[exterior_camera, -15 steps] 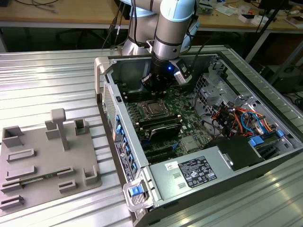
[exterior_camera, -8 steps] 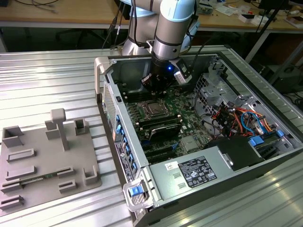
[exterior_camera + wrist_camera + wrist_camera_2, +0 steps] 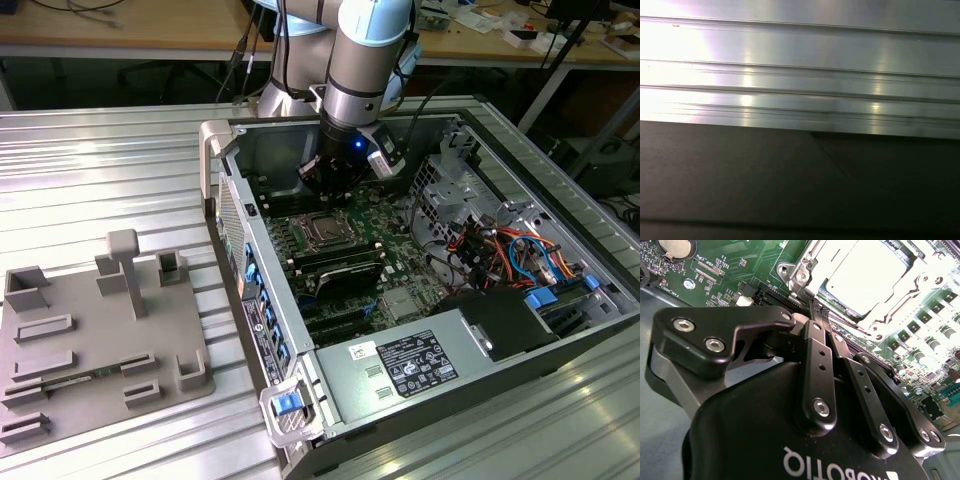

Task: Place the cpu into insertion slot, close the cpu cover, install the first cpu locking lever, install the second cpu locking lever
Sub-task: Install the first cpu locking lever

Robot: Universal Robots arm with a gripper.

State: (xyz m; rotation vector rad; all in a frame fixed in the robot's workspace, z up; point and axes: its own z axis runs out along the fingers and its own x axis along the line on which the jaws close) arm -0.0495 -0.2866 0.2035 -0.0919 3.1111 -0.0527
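Note:
In the exterior view my gripper reaches down into the open computer case, just behind the insertion slot on the green motherboard. In the second wrist view the cpu lies flat in the socket, its silver top bright. The cpu cover is folded down around it as a silver frame. My gripper is shut, its black fingers pressed together. Their tips sit at a thin metal locking lever beside the socket's corner. Whether they pinch the lever or only touch it, I cannot tell.
The case's walls close in around the arm. Black memory slots, a white-labelled power supply and a bundle of cables lie near the socket. A grey fixture plate rests on the ribbed aluminium table.

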